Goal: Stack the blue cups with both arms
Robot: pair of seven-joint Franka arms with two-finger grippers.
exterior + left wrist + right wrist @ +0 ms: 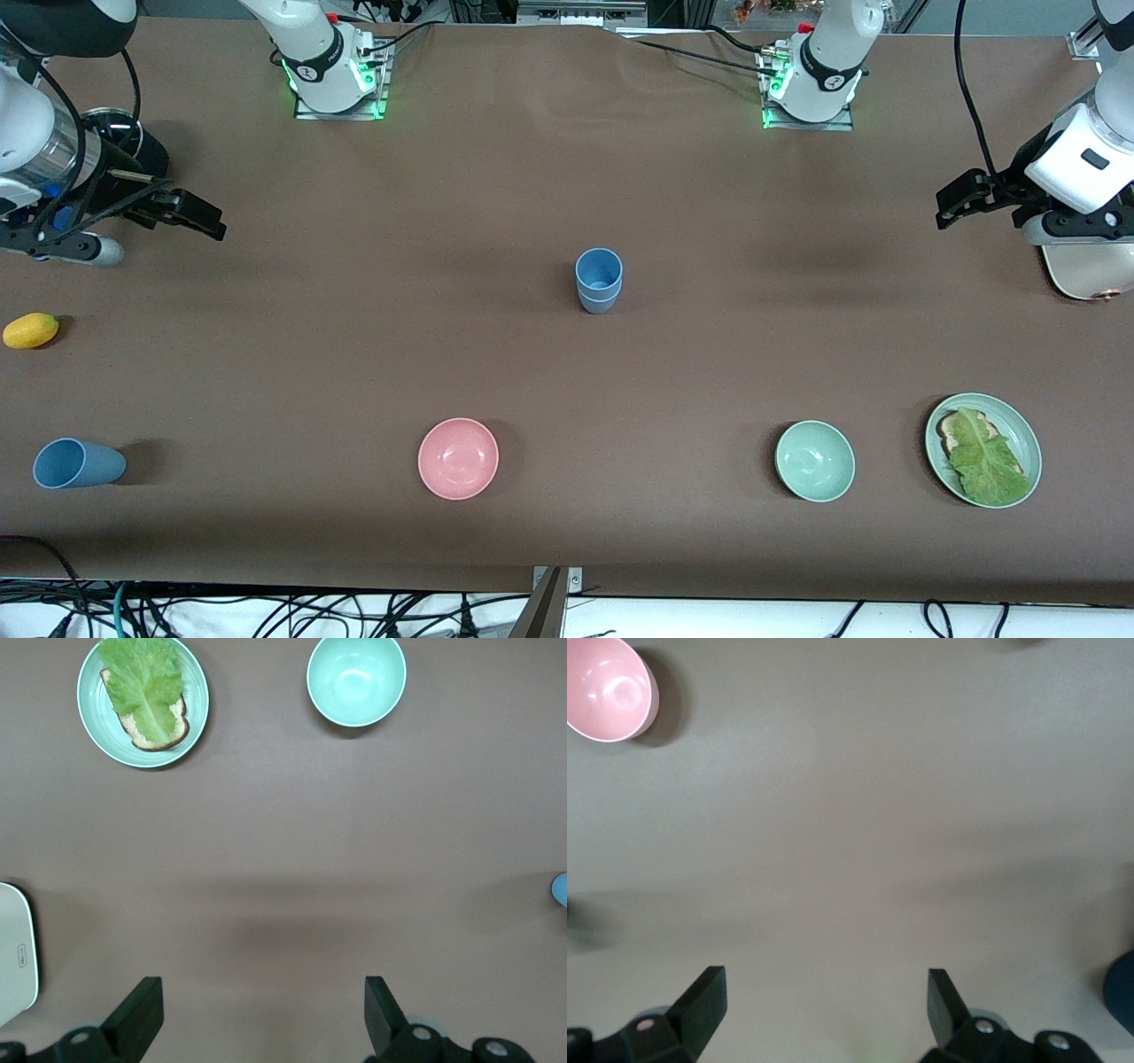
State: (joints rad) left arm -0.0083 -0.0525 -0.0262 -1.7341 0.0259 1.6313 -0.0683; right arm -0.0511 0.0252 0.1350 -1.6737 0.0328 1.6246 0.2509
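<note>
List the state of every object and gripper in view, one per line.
stacked blue cups: upright, nested, mid-table
lone blue cup: on its side
pink bowl: upright, empty
green bowl: upright, empty
plate: holds bread and lettuce
left gripper: open, empty
right gripper: open, empty

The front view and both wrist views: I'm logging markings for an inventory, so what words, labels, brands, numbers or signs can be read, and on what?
None can be read.
Right arm's base: a dark ring mark, too small to read.
Left arm's base: the same kind of mark, too small to read.
White appliance at the left arm's end of the table: a small grey symbol, not legible.
Stacked blue cups, lone blue cup, bowls and plate: no text.
</note>
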